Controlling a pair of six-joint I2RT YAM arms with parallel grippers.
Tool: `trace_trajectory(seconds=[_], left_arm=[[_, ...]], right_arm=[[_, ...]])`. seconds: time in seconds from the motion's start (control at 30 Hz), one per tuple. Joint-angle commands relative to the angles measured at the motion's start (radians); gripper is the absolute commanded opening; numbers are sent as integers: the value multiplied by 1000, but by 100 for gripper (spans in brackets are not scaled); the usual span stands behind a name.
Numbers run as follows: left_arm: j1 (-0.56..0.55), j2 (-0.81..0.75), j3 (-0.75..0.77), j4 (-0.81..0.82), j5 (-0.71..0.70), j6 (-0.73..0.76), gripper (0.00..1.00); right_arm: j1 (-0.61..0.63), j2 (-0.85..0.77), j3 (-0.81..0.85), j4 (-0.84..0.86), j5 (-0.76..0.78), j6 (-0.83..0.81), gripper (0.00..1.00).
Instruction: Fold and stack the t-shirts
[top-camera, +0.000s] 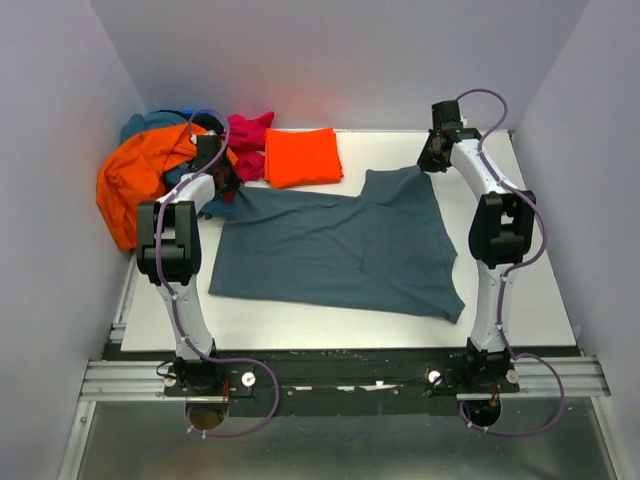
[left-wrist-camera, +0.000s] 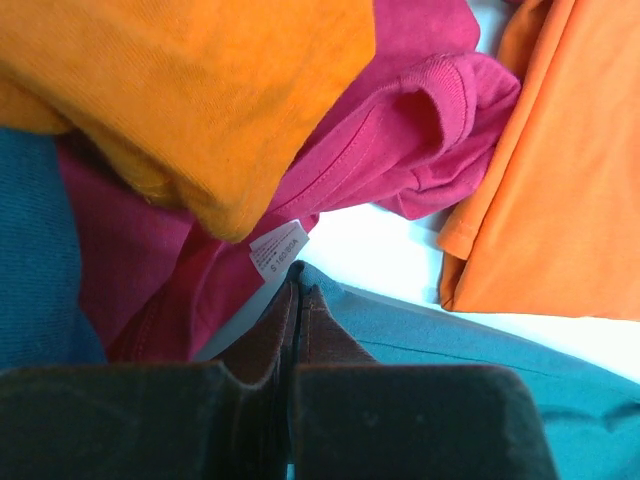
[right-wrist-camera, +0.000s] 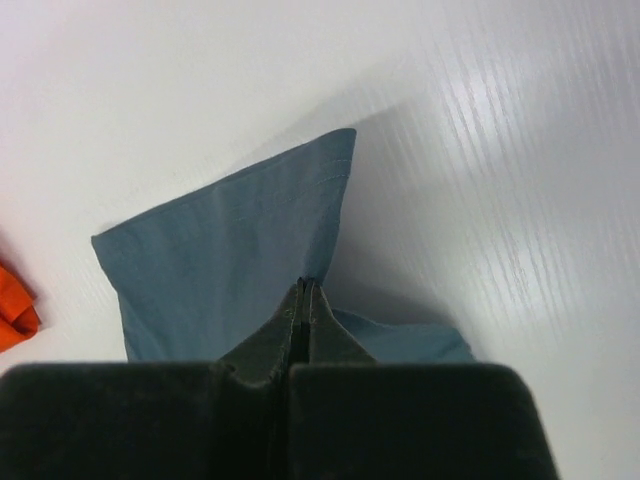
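Mid-table: slate shirt (top-camera: 340, 250) spread flat. Left gripper (top-camera: 225, 188) clamped on 10 o'clock corner, right gripper (top-camera: 428, 160) clamped on 1 o'clock corner. Cloth likely light, limp, will sag; grip hems, corners.

Place: a robot laboratory, set up as a closed test cell.
Enclosure: a white table (top-camera: 560, 300) is boxed in on three sides by plain grey walls (top-camera: 340, 60).
Mounting: a left arm (top-camera: 178, 250) and a right arm (top-camera: 497, 240) are bolted to aluminium rails (top-camera: 120, 380) at the near edge.
Wiring: purple cables (top-camera: 240, 425) are left looped in the open by the bases.
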Motion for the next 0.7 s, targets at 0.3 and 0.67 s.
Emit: trace_trajectory(seconds=[0.3,0.67], left_arm=[[-8,-99,-51,31,-30,33,0],[-8,-196,-149,84,-65,57,0]], right_arm=[[3,-240,-285,81,-84,-21,1],[1,-481,-544,89,-88,-35,1]])
